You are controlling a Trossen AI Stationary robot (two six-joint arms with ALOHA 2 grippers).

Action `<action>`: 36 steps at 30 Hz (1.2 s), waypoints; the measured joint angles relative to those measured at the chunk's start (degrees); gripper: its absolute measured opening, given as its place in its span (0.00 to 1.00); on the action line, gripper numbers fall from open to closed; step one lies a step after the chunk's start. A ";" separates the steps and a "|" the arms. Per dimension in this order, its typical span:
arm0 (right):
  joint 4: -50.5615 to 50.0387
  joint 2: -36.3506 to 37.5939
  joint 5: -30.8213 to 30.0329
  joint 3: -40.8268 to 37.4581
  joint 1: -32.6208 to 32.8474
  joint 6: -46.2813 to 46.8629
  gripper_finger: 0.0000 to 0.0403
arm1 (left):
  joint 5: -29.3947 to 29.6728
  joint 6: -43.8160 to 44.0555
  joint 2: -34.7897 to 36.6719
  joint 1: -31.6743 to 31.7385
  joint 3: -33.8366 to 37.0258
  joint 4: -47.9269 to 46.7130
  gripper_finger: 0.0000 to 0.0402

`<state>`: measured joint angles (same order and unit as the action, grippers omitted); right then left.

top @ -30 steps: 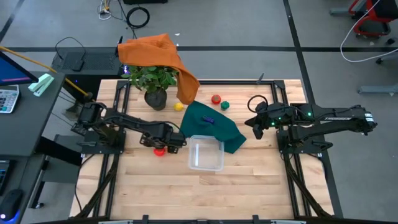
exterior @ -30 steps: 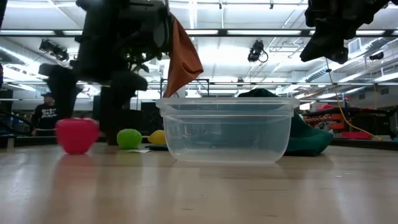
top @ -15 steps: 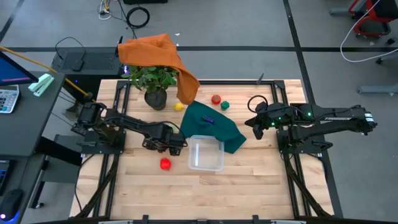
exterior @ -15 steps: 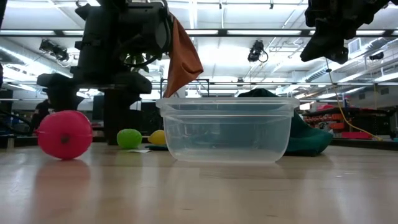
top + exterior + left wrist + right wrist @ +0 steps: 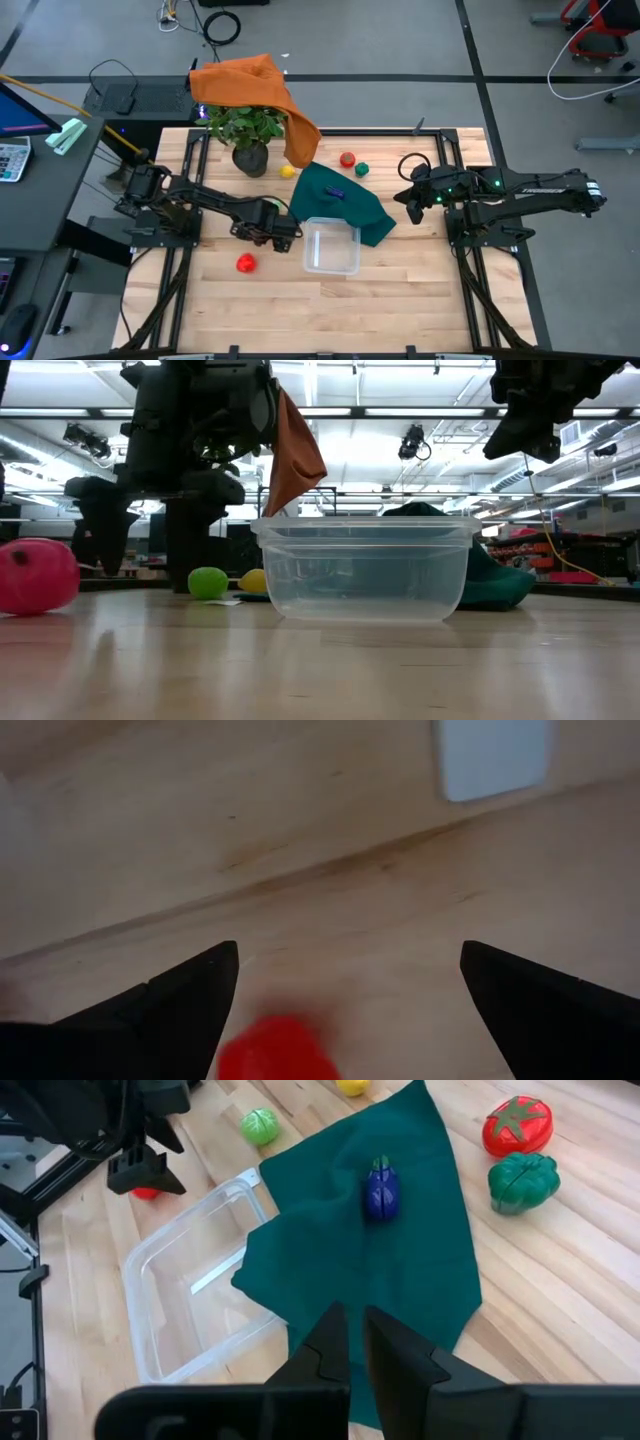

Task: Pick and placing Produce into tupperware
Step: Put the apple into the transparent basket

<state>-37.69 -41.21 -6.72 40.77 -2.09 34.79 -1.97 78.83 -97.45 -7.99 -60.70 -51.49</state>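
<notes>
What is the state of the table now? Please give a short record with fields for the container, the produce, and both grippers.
container: clear tupperware, empty, one corner under the green cloth
loose piece: red fruit on bare wood, outside the container
on cloth: dark blue piece
other produce: tomato, green pepper, yellow piece
left gripper: open, holding nothing, beside the container
right gripper: shut, empty, waiting at the right side

The table [image 5: 400, 300] is pale wood with fine grain lines. The tupperware [image 5: 331, 247] is clear. A teal-green cloth [image 5: 380, 1270] carries a dark blue piece [image 5: 381, 1192]. Off it lie a red tomato with a green top [image 5: 516, 1125], a dark green piece [image 5: 522, 1183], a lime-green piece [image 5: 260, 1125] and a red piece [image 5: 245, 263]. An orange cloth [image 5: 250, 90] drapes a green-leaved plant [image 5: 243, 125]. Both arms are black.
</notes>
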 joint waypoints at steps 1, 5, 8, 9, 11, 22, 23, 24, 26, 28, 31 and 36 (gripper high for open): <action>0.02 0.00 0.00 0.00 0.00 -0.04 0.01 | 0.10 -0.78 0.02 0.00 -0.41 -0.69 0.97; 0.02 0.00 0.00 0.00 0.00 -0.26 0.01 | 0.16 -2.01 0.03 -0.15 -3.01 -5.48 0.97; 0.02 0.00 0.00 0.00 0.00 -0.26 0.01 | 0.27 -2.15 0.10 -0.66 -5.47 -10.73 0.97; 0.02 0.00 0.00 0.00 0.00 -0.28 0.01 | 0.23 -2.14 0.39 -0.95 -6.12 -12.28 0.97; 0.02 0.00 0.00 0.00 0.00 -0.26 0.01 | -0.07 -1.34 1.11 -1.69 -7.43 -14.13 0.97; 0.00 0.02 -0.02 0.00 0.00 -0.53 0.01 | -0.89 15.89 7.31 -12.98 -8.38 -14.44 0.97; 0.00 0.00 -0.02 0.00 0.00 -0.57 0.01 | -0.91 17.40 7.30 -13.94 -8.38 -14.23 0.97; 0.00 0.01 -0.01 0.00 -0.01 -0.63 0.01 | -0.96 18.70 7.24 -14.91 -8.38 -14.08 0.97; 0.01 0.01 1.15 0.00 -0.01 -1.82 0.01 | -0.66 20.21 7.22 -16.62 -8.38 -13.41 0.97; 0.00 0.01 3.12 0.00 0.00 -3.72 0.01 | 1.23 21.59 6.83 -17.94 -8.38 -11.67 0.97; 0.00 0.00 5.25 0.00 0.02 -5.32 0.01 | 4.93 23.60 6.69 -19.36 -8.37 -10.47 0.97; 0.90 0.00 9.79 0.00 0.01 -8.38 0.01 | 10.89 24.40 6.58 -20.43 -8.36 -9.84 0.97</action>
<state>-36.79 -41.21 3.07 40.77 -2.08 26.40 8.93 103.23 -90.87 -28.42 -69.06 -61.32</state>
